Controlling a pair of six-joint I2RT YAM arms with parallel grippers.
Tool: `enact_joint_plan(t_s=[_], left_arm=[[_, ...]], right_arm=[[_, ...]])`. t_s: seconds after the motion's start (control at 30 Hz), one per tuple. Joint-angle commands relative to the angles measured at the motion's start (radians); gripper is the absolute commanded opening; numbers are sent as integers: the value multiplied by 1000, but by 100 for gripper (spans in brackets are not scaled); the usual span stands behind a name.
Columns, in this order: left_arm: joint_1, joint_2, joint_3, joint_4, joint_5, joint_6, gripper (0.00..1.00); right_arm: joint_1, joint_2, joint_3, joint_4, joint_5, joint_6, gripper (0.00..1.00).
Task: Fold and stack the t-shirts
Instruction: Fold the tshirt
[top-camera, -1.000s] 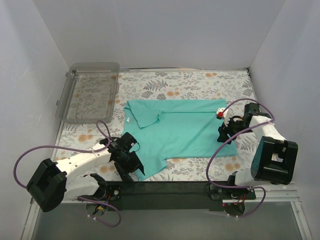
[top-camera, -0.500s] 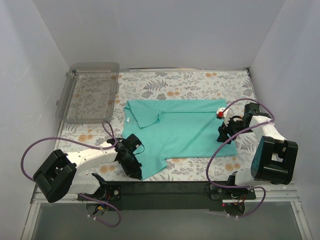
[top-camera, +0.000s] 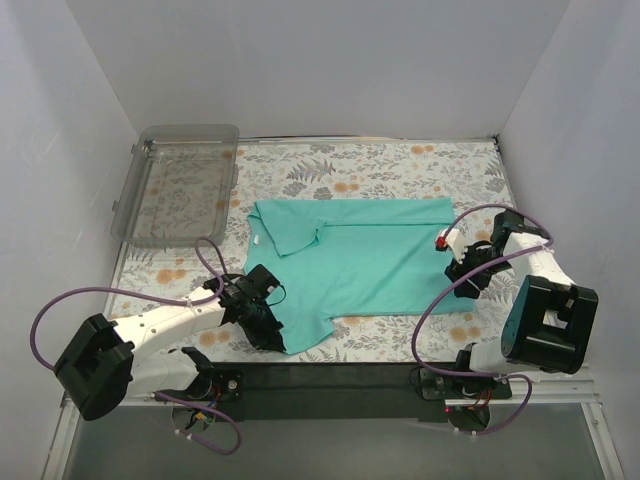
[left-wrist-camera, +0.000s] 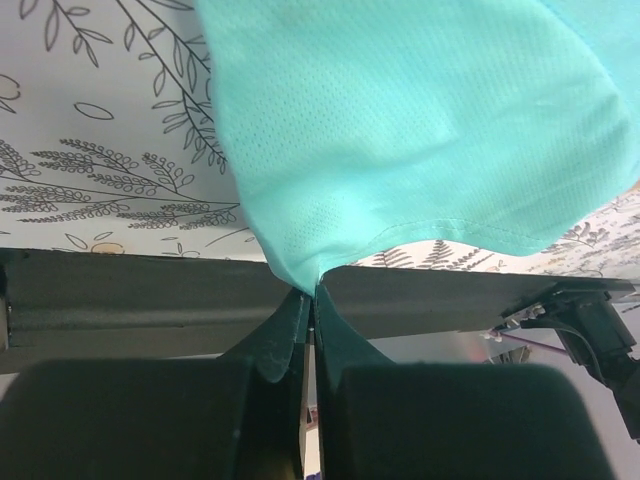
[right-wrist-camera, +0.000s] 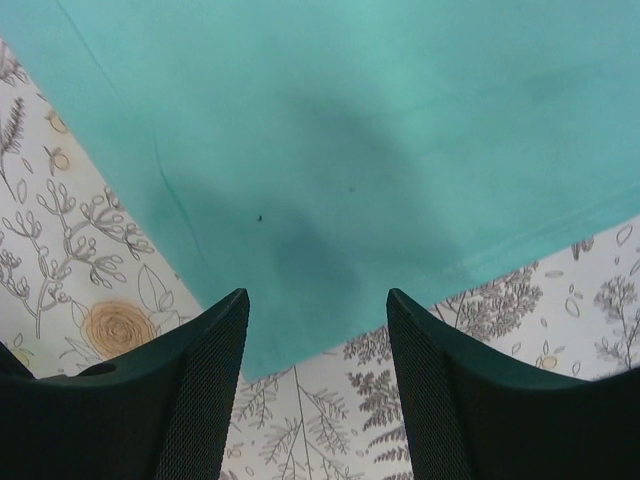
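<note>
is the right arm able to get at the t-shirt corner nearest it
Probably yes: the right pincer hangs open right over that corner of the teal t-shirt, which lies flat on the floral table cover with nothing on that corner.

A fixed camera is looking down from high behind the near edge over the whole bench (top-camera: 400, 165). Both wrist cameras are pointing closely past the left pincer (left-wrist-camera: 312, 305) and right pincer (right-wrist-camera: 318, 310) at near-corner and right-edge patches of the same t-shirt (top-camera: 370, 260).
</note>
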Motion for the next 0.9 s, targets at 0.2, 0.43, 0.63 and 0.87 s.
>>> enact_joint_plan(t_s=[0.2, 0.43, 0.63, 0.87], left_arm=[[-4, -59, 17, 38, -9, 15, 2], [-4, -88, 16, 47, -4, 42, 1], [-5, -128, -9, 55, 0, 36, 1], [-4, -129, -18, 71, 14, 33, 1]], right_arm=[[-69, -12, 41, -31, 121, 91, 55], [-72, 56, 40, 3, 115, 188, 60], [-72, 65, 15, 0, 132, 229, 62], [-70, 13, 1, -27, 146, 257, 64]])
